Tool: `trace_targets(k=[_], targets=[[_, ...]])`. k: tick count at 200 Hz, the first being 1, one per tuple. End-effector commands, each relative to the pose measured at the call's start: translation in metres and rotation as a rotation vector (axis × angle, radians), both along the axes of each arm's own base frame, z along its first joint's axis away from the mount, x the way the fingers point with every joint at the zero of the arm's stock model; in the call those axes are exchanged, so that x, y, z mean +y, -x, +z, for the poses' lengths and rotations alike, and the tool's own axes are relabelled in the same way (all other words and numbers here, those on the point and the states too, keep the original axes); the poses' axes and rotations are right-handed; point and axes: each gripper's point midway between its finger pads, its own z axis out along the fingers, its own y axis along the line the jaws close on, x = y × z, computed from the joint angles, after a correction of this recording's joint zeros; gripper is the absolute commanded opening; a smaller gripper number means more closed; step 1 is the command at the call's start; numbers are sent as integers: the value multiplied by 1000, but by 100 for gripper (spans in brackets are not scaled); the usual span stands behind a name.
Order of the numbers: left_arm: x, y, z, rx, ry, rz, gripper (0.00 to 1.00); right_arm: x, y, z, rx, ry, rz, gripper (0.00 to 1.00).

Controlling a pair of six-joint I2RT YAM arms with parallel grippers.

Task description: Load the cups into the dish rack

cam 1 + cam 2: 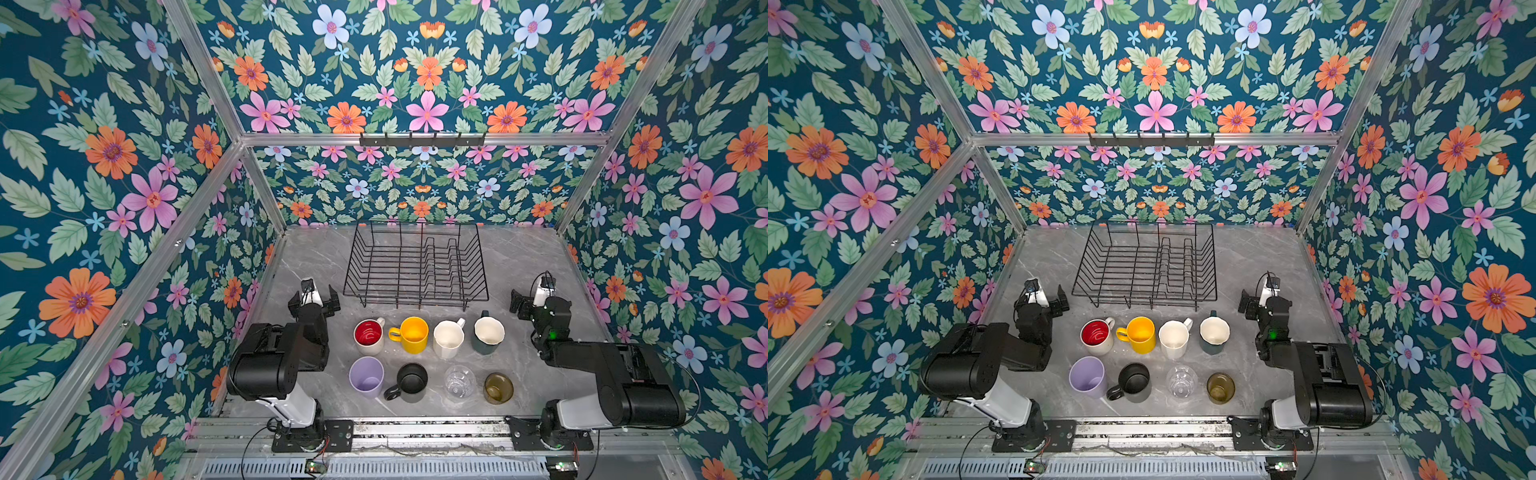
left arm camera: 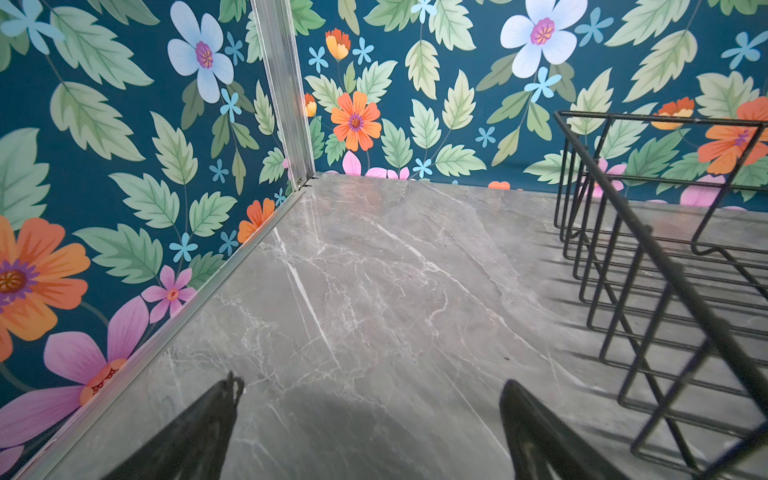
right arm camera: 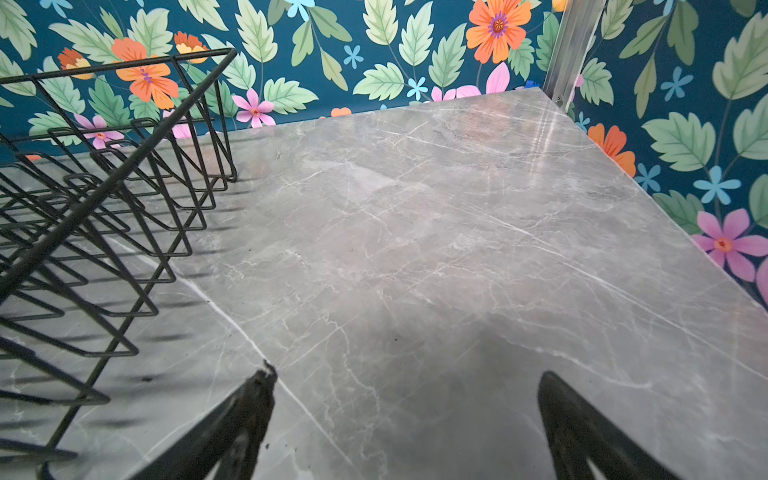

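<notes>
Marble top [image 1: 519, 266]: holding left gripper [image 2: 372, 384], right gripper [image 3: 407, 374] spread wide, empty, flanking bare rack [image 1: 415, 266]; spotting cups [image 1: 411, 334] upright behind both, base-side; judging red-lined mug [image 1: 369, 334] nearer left, green mug [image 1: 488, 334] nearer right.

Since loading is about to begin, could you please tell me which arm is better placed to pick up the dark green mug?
Probably right: the open right pincer hangs nearest the dark green mug, at the row's right end; the left pincer is beyond the opposite end.
</notes>
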Motion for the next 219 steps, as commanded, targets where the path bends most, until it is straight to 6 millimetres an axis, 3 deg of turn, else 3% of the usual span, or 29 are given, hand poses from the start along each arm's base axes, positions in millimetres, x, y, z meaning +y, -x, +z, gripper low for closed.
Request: trace_targets(k=[1, 39, 62, 79, 96, 112, 129, 152, 181, 219], targets=[[-1, -1, 3, -10, -7, -4, 100, 0, -2, 2, -7, -1, -2, 99], [0, 0, 6, -19, -6, 2, 100, 0, -2, 5, -17, -3, -1, 99], [4, 3, 23, -24, -5, 21, 100, -4, 0, 19, 53, -11, -32, 99], [10, 5, 45, -24, 28, 64, 100, -12, 5, 53, 44, -71, -103, 99], [18, 8, 68, -20, 137, 132, 100, -14, 10, 95, -63, -242, -176, 99], [25, 17, 87, -1, 287, 216, 100, -25, 25, 102, -65, -439, -321, 99], [13, 23, 108, 44, 355, 160, 100, -16, 28, 111, -78, -415, -246, 99], [-11, 37, 129, 142, 429, 45, 98, -6, 28, 107, -2, -415, -203, 99], [-42, 69, 133, 334, 486, -100, 91, 7, 22, 104, 143, -392, -135, 99], [-66, 139, 95, 669, 606, -129, 86, 23, 14, 108, 215, -415, -58, 95]])
